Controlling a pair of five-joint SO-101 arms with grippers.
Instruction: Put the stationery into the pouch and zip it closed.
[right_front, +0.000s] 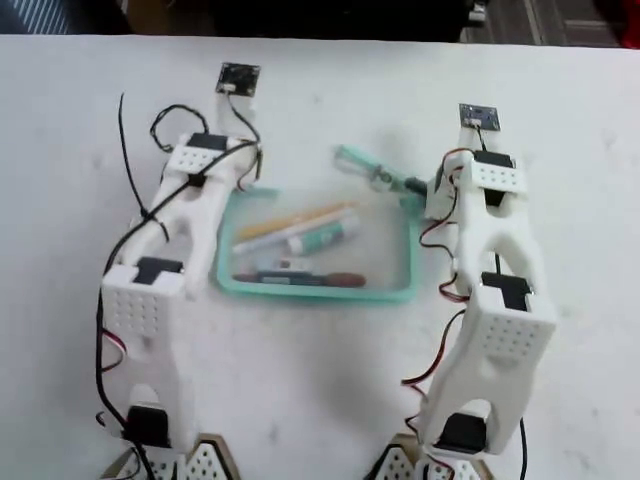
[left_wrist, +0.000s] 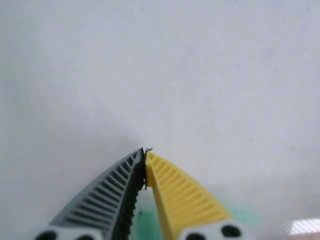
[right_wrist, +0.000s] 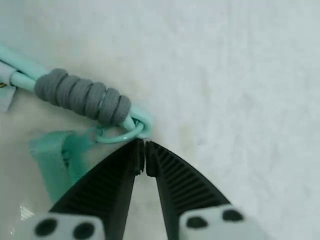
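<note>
White table is carrying the teal pouch between the arms, with stationery lying inside. A mint cord strap is lying outside, touching the zip ring. Left claw is pressing its tips together above the pouch's edge. Right claw is sitting closed beside the ring, gripping nothing I can see.

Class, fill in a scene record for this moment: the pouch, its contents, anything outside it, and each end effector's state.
Pouch: clear with teal edging, flat between the arms.
Contents: several pens and pencils inside.
Outside: teal cord strap with grey wrapping, by the pouch's far right corner.
Left end effector: shut, teal pouch material beneath it.
Right end effector: shut, tips beside a teal ring.
</note>
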